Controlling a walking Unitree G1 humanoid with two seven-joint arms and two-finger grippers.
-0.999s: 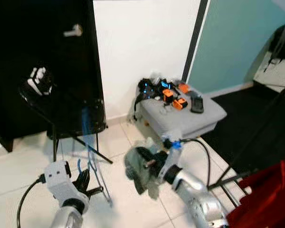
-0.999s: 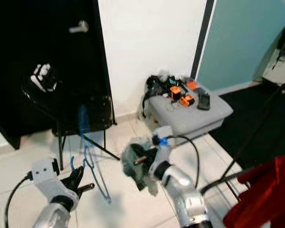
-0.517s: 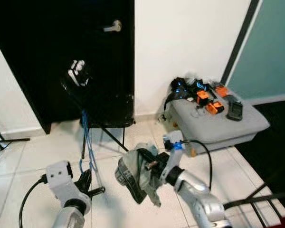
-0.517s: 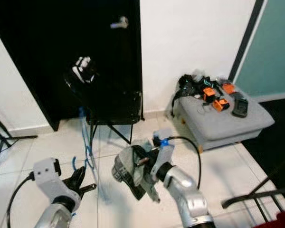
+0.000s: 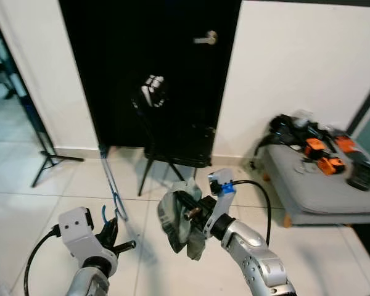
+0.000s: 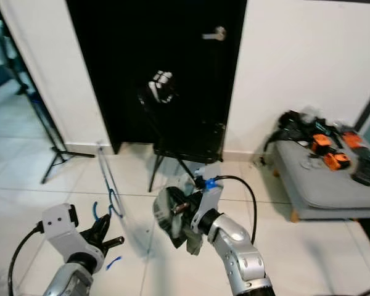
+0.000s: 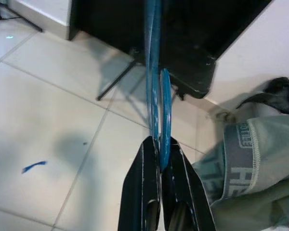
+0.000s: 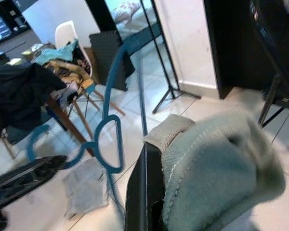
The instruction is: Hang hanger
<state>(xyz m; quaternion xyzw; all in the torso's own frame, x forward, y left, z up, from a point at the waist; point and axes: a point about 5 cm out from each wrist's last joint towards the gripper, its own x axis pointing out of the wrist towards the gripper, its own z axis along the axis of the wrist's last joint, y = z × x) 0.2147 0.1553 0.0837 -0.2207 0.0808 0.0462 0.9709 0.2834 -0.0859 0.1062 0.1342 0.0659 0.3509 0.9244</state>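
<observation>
We've got the blue hanger pinched tight in our left gripper, fingers closed on its wire; its long axis runs up and away from the hand toward the black door. Our right gripper is clamped on a grey-green garment, just beside the hanger. Waistband lettering is only partly in view, with "HE" readable.
</observation>
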